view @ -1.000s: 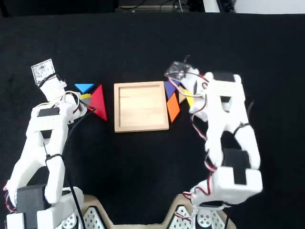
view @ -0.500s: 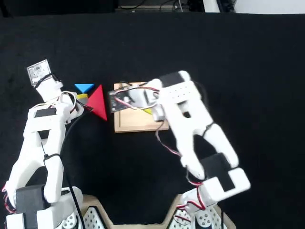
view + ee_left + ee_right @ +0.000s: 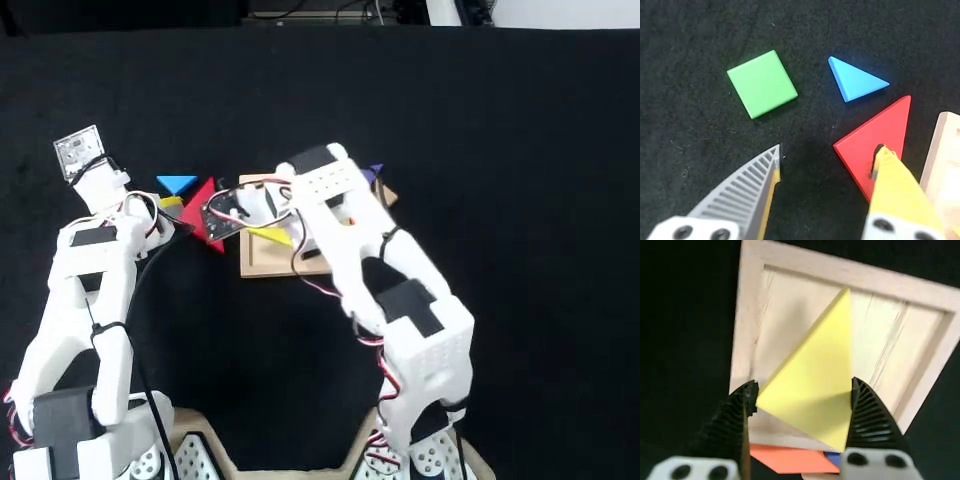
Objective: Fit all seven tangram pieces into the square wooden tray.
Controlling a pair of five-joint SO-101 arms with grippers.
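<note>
Standing over the table: right gripper (image 3: 804,390), jaws clamped on a yellow triangle (image 3: 820,365), one black ribbed finger (image 3: 742,405) against each of two edges. The triangle hangs tilted above the square wooden tray (image 3: 840,271), which lies directly beneath the gripper. One corner of the triangle points out past the fingertips, over the tray floor. Whether it touches the wood cannot be told. Behind the right gripper, just outside the tray's near rim, lie an orange piece (image 3: 790,460) and a sliver of a blue-purple piece (image 3: 832,457), both flat on the black cloth (image 3: 520,120). Left gripper (image 3: 827,152), jaws wide apart and holding nothing, poised over the cloth beside the tray. Its yellow finger (image 3: 890,175) sits above a red triangle (image 3: 880,132); contact cannot be judged. Its grey finger (image 3: 755,180) is over bare cloth. Ahead of the left fingertips lie a blue triangle (image 3: 855,80) and a green square (image 3: 762,83), set apart from each other and from the red one. The tray rim is just beyond the red triangle, on the yellow finger's side.
</note>
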